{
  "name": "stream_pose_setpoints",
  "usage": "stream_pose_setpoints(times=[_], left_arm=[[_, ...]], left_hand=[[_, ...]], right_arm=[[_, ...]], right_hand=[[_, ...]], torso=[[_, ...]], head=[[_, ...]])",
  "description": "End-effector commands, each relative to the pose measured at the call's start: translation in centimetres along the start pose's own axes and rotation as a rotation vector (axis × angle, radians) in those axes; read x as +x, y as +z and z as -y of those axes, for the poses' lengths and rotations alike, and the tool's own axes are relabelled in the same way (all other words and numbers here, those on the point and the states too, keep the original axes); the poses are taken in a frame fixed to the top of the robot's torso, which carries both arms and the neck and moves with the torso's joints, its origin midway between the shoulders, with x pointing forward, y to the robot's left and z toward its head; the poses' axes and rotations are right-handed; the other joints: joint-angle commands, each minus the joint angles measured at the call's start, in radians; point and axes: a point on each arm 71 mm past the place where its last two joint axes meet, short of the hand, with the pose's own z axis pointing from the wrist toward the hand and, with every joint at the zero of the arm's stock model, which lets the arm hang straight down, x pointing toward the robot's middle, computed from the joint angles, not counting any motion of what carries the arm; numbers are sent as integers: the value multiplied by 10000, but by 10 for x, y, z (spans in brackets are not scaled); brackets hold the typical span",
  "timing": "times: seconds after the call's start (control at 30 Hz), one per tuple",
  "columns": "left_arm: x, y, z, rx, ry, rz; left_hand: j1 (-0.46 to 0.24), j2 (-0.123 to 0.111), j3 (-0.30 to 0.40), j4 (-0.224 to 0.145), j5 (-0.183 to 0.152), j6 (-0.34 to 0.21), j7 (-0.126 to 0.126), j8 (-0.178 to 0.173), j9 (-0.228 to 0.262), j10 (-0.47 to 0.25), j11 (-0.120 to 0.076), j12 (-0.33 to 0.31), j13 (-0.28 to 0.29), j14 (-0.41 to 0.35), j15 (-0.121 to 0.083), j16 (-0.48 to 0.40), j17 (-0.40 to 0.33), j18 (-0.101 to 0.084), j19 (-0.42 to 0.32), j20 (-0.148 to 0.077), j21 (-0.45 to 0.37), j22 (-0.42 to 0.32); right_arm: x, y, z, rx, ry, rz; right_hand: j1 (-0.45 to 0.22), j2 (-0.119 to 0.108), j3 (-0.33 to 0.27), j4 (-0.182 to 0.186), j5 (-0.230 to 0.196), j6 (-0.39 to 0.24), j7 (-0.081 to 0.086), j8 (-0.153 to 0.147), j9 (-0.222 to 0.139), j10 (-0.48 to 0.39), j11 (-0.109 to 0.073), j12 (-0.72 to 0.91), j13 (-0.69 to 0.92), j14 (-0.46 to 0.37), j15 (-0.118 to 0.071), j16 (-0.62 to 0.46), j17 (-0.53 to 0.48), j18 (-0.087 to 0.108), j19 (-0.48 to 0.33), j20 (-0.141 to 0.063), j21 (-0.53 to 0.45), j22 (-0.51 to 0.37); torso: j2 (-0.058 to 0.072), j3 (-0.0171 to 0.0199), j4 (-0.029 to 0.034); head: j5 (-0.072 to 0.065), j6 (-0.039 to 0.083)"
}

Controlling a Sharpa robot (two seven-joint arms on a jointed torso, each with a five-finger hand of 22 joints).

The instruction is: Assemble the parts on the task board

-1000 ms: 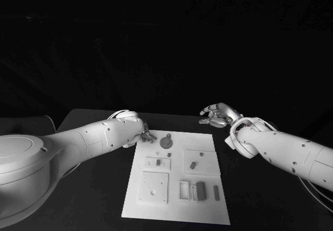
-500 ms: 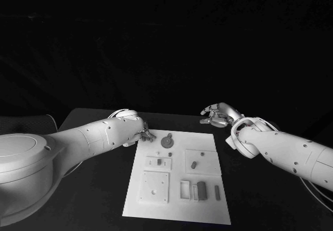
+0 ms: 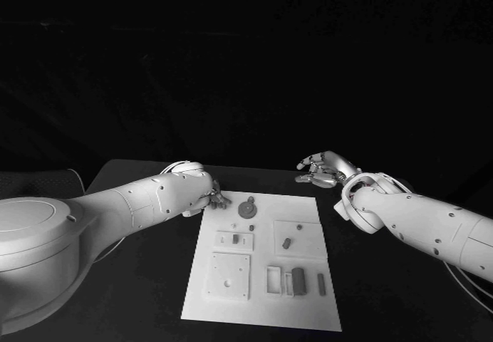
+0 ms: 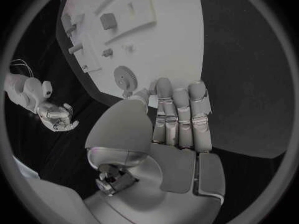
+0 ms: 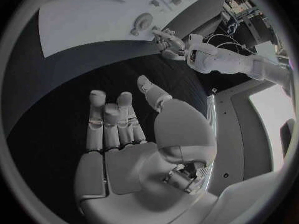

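Task board: we see the white task board (image 3: 265, 256) lying flat in the middle of the black table (image 3: 134, 285), its long side running from 12 to 6 o'clock in the head view.
Round part: a grey toothed disc, which we read as a gear (image 3: 248, 210), lies on the board near its 11 o'clock corner; in the left wrist view the same gear (image 4: 125, 76) sits just beyond the fingertips.
Other parts: two square plates (image 3: 234, 241) (image 3: 298, 239) with small pieces on them sit at mid-board; a larger square plate (image 3: 227, 277) lies toward 7 o'clock; upright grey blocks (image 3: 297, 281) stand toward 5 o'clock.
Left hand: the left hand (image 3: 211, 199) is at the board's 11 o'clock edge, just beside the gear. We see its fingers (image 4: 179, 114) laid side by side, close together and bent, with nothing between them and the thumb; whether a fingertip touches the board, we cannot tell.
Right hand: the right hand (image 3: 323, 172) hovers over bare table past the board's 1 o'clock corner, apart from it. Its fingers (image 5: 112, 119) are loosely spread, palm empty, nothing held.
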Motion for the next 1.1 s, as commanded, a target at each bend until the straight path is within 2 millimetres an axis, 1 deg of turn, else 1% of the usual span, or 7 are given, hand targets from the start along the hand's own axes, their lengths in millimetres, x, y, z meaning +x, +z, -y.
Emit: stream_pose_setpoints(times=[0.03,0.23,0.6,0.77,0.9,1.0,1.1], left_arm=[[4,0,2,121,-62,-336],[7,1,3,125,-58,-376],[8,2,2,158,-323,-411],[7,2,2,215,-702,-331],[7,2,1,236,-1068,-346],[7,1,0,241,-1291,-361],[6,1,-2,253,-1695,-360]], left_hand=[[278,49,95,-39,93,-19,88,-53,24,-73,21,-22,11,-75,1,54,-6,454,-65,-2,46,212],[854,186,121,-197,808,-56,106,-86,68,-100,37,4,35,-110,15,91,-1,446,-136,13,116,218],[1513,232,194,-624,1178,-155,145,-186,73,-143,68,7,46,-152,36,102,-13,429,-220,38,160,203],[1830,373,372,-1049,1896,-156,157,-232,77,-158,79,22,61,-159,45,148,-1,416,-256,53,204,211],[1672,215,1239,-1365,1530,-76,144,-257,87,-129,67,70,83,-141,41,215,18,394,-245,51,296,216],[797,149,1950,-2298,1709,-9,120,-253,153,-97,40,146,133,-118,10,299,51,393,-239,15,473,214],[-770,202,3024,-3838,1865,94,76,-231,223,-19,34,234,178,-21,-26,375,68,370,-126,-8,649,201]], right_arm=[[1,0,-1,-70,-38,-117],[1,0,-2,-96,-27,-134],[1,0,-2,-84,-30,-138],[1,0,-1,-76,-33,-136],[1,0,-1,-67,-37,-131],[1,0,-1,-69,-37,-137],[0,0,0,-43,-45,-124]], right_hand=[[-58,58,-23,-10,13,-150,205,14,-14,-28,40,56,-15,38,-20,2,-12,164,-19,-61,-48,37],[-63,59,-24,-9,13,-149,205,15,-15,-26,40,59,-15,40,-20,4,-12,163,-17,-61,-47,38],[-68,59,-24,-9,13,-149,205,16,-18,-24,40,61,-16,42,-21,6,-12,164,-15,-62,-46,39],[-80,62,-26,-3,12,-148,205,16,-19,-23,40,62,-17,42,-20,6,-12,164,-13,-61,-45,39],[-86,62,-28,-1,12,-148,205,17,-20,-22,41,63,-17,43,-20,7,-12,164,-13,-61,-44,40],[-90,63,-28,0,13,-148,205,17,-21,-22,41,64,-18,43,-20,7,-13,164,-12,-61,-44,40],[-93,64,-28,1,13,-148,205,17,-22,-21,41,64,-18,43,-20,7,-13,164,-12,-61,-44,40]], torso=[[-1,-7,2],[2,-12,1],[0,-9,5],[-3,-7,9],[-8,-8,12],[-8,-8,9],[-8,-6,6]], head=[[2,-21],[15,-77],[19,-95],[43,-95],[35,-97],[31,-74],[25,-72]])
